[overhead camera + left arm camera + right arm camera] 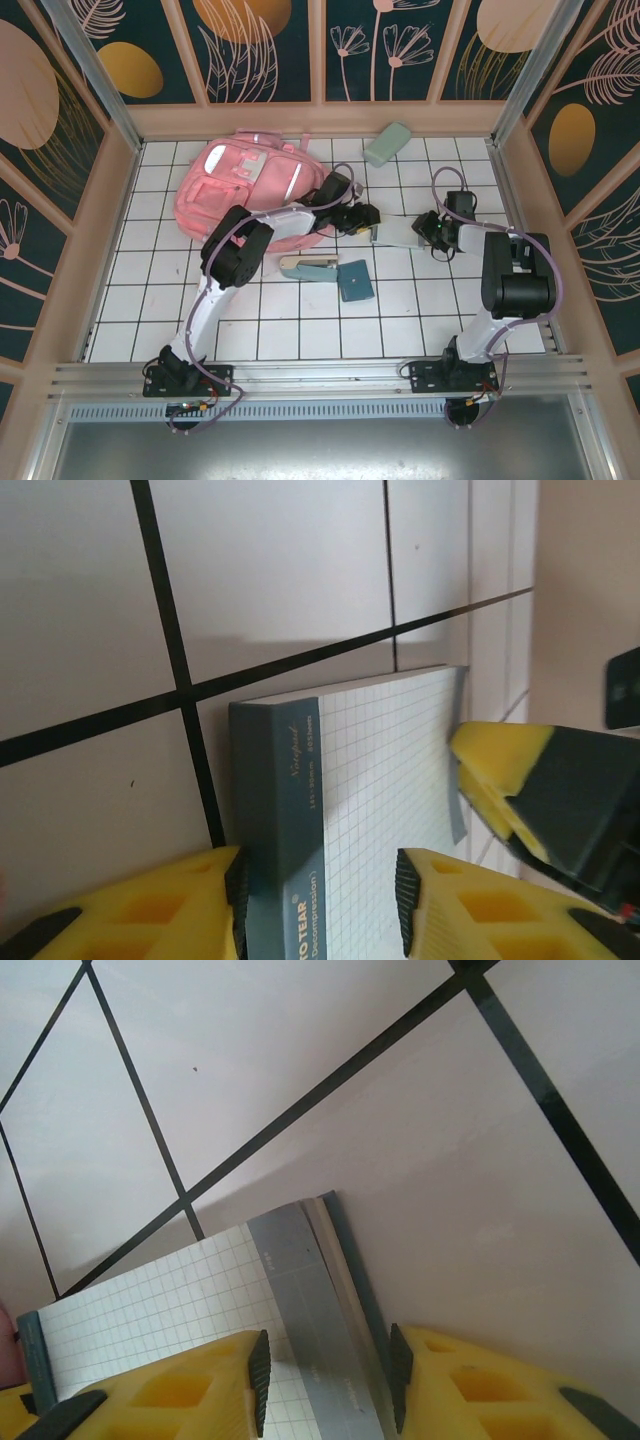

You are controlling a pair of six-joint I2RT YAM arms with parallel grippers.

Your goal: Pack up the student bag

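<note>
tiled table [150, 300] holds student bag [245, 185], green case [387, 145], teal booklet [355, 280].

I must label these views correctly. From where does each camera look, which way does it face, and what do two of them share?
Top external: above and behind the bases, looking down on the table, the student bag, the left arm and the right arm.
Left wrist: on the left arm, looking past the left gripper at the notepad.
Right wrist: on the right arm, looking past the right gripper at the notepad's opposite end.
Shared: both wrist views see the same notepad.
</note>
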